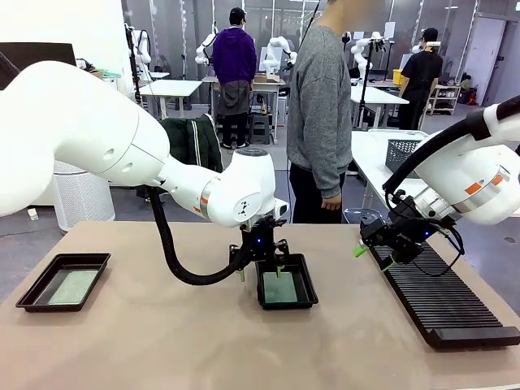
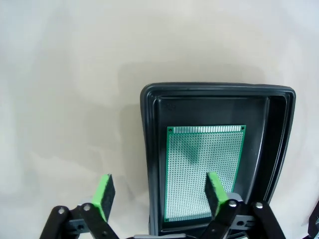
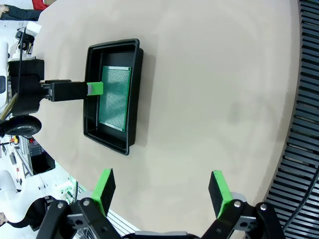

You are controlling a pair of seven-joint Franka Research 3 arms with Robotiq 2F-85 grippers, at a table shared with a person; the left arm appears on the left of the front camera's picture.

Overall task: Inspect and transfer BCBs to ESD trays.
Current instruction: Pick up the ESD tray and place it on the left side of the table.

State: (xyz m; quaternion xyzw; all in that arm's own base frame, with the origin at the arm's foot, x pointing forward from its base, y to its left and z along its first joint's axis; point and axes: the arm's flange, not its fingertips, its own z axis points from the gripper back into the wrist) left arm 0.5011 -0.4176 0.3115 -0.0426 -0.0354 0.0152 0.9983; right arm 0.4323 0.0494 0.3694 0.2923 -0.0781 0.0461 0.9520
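Here both tools gape, the left tool (image 2: 159, 191) above a speckled BCB (image 2: 204, 169) in a glossy tray (image 2: 149, 129).

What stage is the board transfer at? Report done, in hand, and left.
Done: one BCB lies in the left ESD tray, another BCB lies flat in the middle tray.
In hand: nothing. The left gripper straddles the middle tray's rim, holding no board; the right gripper is open over bare table beside the slotted rack.
Left: no board stands in the rack.

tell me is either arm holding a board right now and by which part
Nothing is held. The left gripper straddles the tray wall, open, above the BCB lying flat inside. The right gripper hangs open over bare table.
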